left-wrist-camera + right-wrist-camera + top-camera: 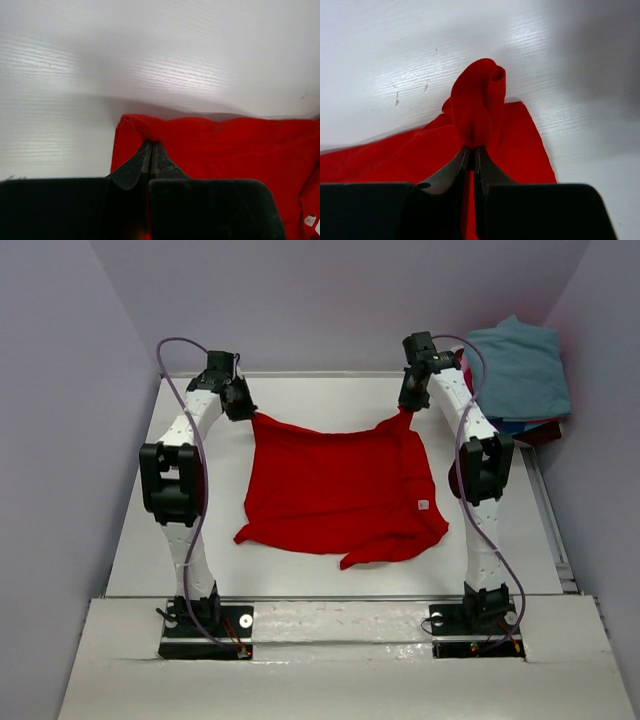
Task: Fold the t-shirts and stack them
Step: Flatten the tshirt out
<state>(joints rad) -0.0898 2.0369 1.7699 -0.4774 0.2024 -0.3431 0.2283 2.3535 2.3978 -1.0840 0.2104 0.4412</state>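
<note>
A bright red t-shirt (340, 490) lies spread across the white table, its far edge lifted at both corners. My left gripper (245, 408) is shut on the far left corner of the red t-shirt (210, 150), the jaws pinched together on the cloth. My right gripper (408, 405) is shut on the far right corner, where the red cloth (477, 107) bunches up past the fingertips. The near hem sags onto the table, and a small white tag (423, 505) shows near the right side. A pile of other t-shirts (520, 370), teal-blue on top, sits at the back right.
Grey walls close in the table (300, 385) at the left, back and right. The pile at the back right sits just beyond my right arm. A metal rail (340, 597) runs along the near edge by the arm bases.
</note>
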